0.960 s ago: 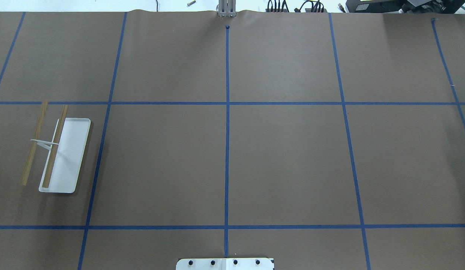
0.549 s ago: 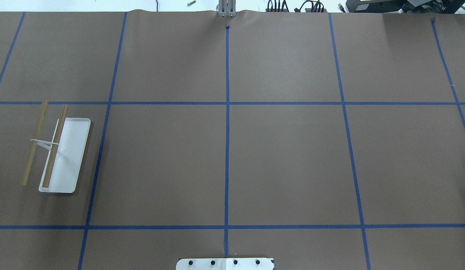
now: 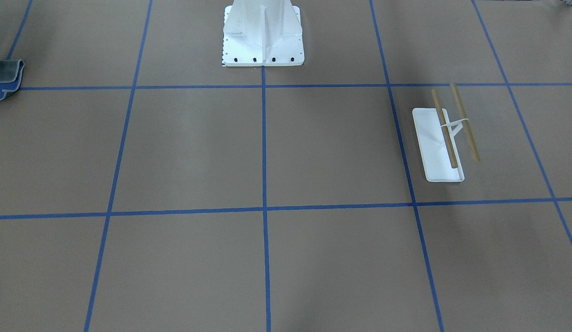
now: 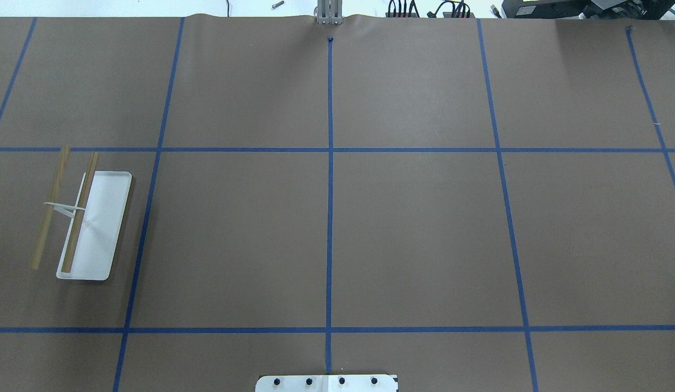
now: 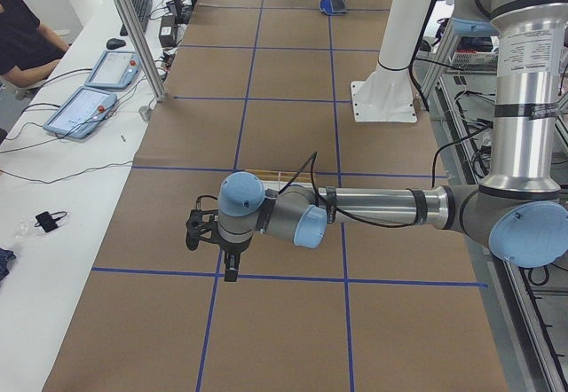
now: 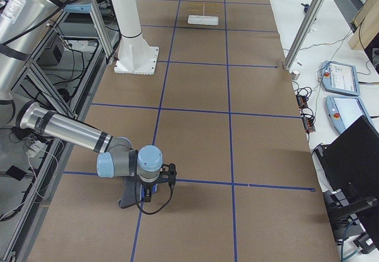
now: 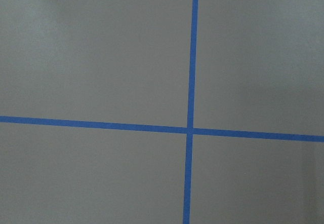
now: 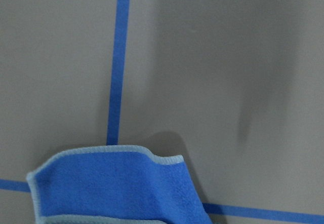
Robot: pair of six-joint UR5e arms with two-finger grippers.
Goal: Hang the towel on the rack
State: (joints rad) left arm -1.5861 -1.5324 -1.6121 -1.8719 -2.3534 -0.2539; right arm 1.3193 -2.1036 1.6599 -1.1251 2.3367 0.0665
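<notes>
We are looking at a brown bench crossed by blue tape lines (image 4: 330, 218). The rack (image 4: 95, 228) is standing toward the robot's left end. The towel (image 3: 4, 78) is lying crumpled toward the robot's right end (blue side up, dark grey at a fold), with the whole broad middle stretching between them. The right gripper (image 6: 141, 198) is hanging by the towel. The left gripper (image 5: 231, 270) is hanging over a tape crossing near the left end. We cannot tell whether either is parted or closed. Against the earlier overhead pictures, the rack is sitting unmoved.
</notes>
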